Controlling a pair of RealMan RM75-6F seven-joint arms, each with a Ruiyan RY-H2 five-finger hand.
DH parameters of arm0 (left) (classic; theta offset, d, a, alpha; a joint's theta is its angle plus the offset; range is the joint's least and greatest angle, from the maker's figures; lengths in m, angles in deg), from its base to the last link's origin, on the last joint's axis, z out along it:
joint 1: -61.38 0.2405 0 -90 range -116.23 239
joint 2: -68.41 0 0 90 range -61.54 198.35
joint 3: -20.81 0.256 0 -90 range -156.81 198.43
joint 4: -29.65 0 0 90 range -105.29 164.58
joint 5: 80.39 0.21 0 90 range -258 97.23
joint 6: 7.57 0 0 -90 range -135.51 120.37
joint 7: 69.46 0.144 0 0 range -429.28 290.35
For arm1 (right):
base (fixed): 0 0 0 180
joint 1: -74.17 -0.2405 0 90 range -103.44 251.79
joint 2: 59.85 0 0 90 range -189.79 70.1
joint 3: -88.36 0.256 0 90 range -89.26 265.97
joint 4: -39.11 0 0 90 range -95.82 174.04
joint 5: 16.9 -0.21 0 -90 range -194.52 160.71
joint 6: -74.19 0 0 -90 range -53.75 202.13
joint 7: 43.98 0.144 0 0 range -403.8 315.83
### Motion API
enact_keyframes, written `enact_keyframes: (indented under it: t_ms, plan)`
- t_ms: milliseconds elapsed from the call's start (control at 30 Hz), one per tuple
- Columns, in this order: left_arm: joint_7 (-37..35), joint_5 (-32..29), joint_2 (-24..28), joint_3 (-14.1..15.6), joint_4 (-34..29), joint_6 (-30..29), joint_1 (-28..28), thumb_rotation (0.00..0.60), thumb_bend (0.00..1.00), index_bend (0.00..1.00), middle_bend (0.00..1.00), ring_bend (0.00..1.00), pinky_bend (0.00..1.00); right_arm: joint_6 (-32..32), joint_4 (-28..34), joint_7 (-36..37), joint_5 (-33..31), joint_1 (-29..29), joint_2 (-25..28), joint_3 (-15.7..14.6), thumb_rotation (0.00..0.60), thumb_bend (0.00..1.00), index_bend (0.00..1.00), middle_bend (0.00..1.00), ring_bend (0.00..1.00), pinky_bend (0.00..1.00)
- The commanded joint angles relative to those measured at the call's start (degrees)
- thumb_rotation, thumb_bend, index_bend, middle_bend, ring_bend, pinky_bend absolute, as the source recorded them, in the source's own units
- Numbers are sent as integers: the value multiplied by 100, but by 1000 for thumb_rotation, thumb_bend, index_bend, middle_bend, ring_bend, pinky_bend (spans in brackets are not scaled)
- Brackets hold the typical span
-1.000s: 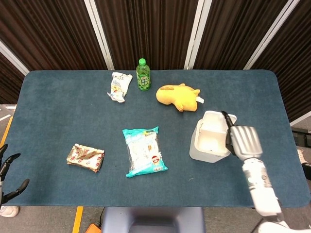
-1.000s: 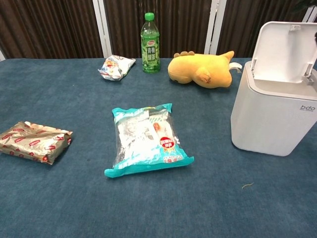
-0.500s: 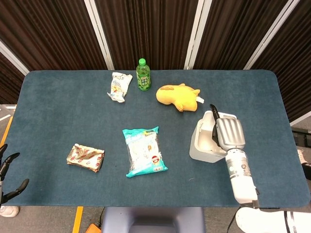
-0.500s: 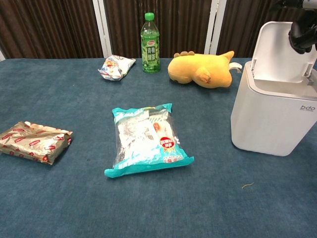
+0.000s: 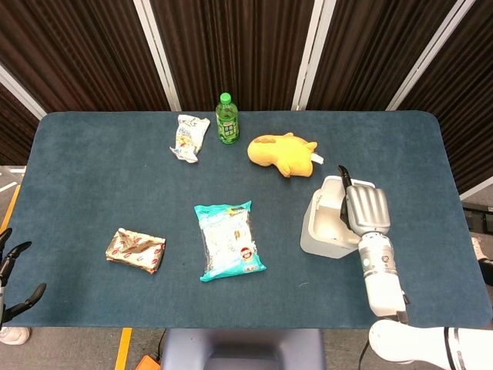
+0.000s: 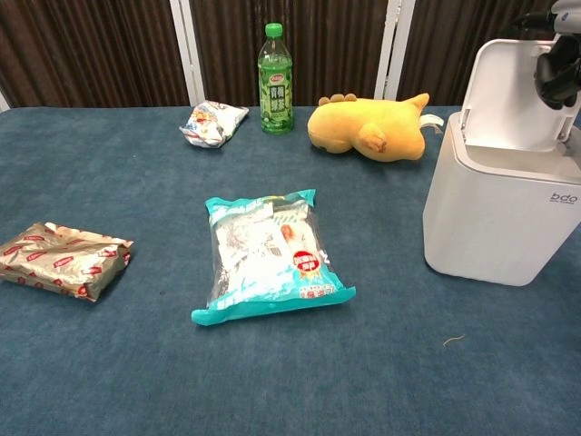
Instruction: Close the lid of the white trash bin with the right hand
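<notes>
On the table (image 5: 92,177) before you, the bottle (image 5: 226,119) stands at the far edge with the crumpled snack bag (image 5: 189,137) just to its left and the plush toy (image 5: 281,153) to its right. Nearer you, the foil packet (image 5: 136,250) lies at left, the wipes pack (image 5: 229,240) at centre and the trash bin (image 6: 499,222) at right. The bin's lid (image 6: 519,95) stands raised behind its opening, and your right hand (image 5: 364,210) lies over the bin; your left hand (image 5: 14,281) sits off the table's near left corner.
</notes>
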Motion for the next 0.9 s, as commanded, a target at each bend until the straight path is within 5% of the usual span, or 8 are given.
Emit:
enact_keyframes:
  t_ms: [33,200,467,900]
  plan:
    - [-4,1,0,0,3,-2,1,600,221,193,0,5,266,-10,-1,9,-2,-6,3,-23,600,923,31,817,695,686]
    - [6,15,-2,6,0,6,-4,600,221,189,0,6,266,-61,60,37,43,10,34,-134,600,923,154,817,695,686]
    - [-18,24,3,7,-3,4,-5,600,220,187,0,6,266,-280,396,51,537,201,122,-568,600,922,214,817,695,686]
    - [-216,39,47,-9,15,-118,41,600,220,186,0,5,266,-698,904,-76,2590,1095,446,-2166,600,923,209,817,695,686]
